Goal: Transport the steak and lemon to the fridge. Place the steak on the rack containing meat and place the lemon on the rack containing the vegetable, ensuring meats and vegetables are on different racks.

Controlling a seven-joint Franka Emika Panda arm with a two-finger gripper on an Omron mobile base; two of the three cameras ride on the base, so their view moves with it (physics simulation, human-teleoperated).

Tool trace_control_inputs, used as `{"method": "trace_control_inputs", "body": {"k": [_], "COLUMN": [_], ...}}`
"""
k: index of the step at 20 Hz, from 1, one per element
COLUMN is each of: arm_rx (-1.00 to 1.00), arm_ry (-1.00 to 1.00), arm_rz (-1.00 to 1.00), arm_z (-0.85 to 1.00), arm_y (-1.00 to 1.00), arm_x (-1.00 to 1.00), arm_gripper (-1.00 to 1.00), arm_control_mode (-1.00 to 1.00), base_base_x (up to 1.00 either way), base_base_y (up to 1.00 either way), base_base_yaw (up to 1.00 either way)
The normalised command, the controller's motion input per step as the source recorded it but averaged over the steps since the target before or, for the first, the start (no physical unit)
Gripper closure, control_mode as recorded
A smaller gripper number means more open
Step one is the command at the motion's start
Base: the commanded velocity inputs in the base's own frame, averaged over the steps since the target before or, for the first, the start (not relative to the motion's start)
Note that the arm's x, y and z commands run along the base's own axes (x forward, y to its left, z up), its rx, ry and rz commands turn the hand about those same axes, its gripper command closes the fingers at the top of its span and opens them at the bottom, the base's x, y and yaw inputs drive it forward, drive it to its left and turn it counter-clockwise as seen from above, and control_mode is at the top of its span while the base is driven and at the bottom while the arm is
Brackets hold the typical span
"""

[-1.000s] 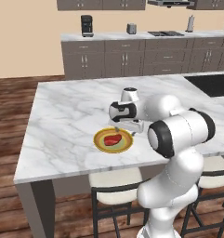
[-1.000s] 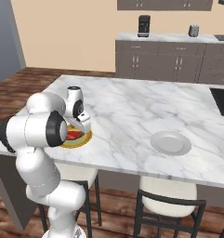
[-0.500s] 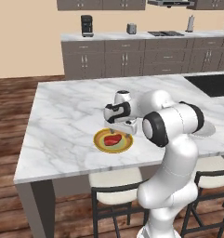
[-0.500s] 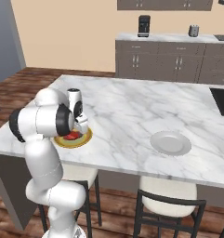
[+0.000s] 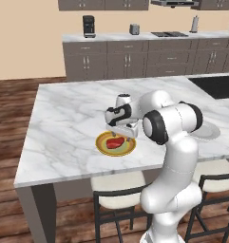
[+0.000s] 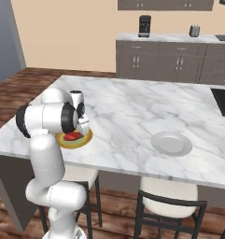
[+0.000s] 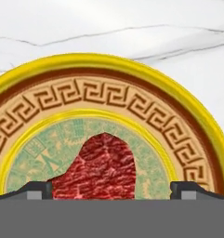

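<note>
A large marble island counter [image 5: 63,123] is seen in the middle of the kitchen, with dark grey cabinets [image 5: 135,59] along the far wall. Two stools [image 6: 167,198] are placed at the near side of the island. The white arm [image 5: 170,126] is bent low over the counter near its front edge. A plain grey plate [image 6: 171,143] is set on the marble, well apart from the gripper. A yellow-rimmed plate [image 5: 102,146] with a patterned border is placed near the front edge, and the steak [image 7: 102,169] is laid flat on its green centre. The gripper [image 7: 111,189] is held just above the steak, pointing down at it. Its fingertips [image 7: 36,189] are spread wide, one at each side of the meat, and nothing is gripped between them.
</note>
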Motion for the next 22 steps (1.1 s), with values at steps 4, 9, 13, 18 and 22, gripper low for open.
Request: {"method": "trace_control_inputs", "body": {"k": [4,9,13,18,22], "arm_rx": [0.0,0.0,0.0,0.0,0.01], "arm_ry": [0.0,-0.01,-0.05,-0.09,-0.17], "arm_rz": [-0.05,-0.01,0.0,0.0,-0.06], "arm_z": [-0.11,-0.33,-0.29,-0.24,-0.06], "arm_y": [0.0,0.0,0.0,0.06,0.14], "arm_x": [0.0,0.3,0.29,0.08,-0.51], "arm_gripper": [-1.0,-1.0,-1.0,-1.0,-1.0], "arm_control_mode": [-1.0,-1.0,-1.0,-1.0,-1.0], "base_base_x": [0.0,0.0,0.0,0.0,0.0], "base_base_y": [0.0,0.0,0.0,0.0,0.0], "base_base_yaw": [0.0,0.0,0.0,0.0,0.0]}}
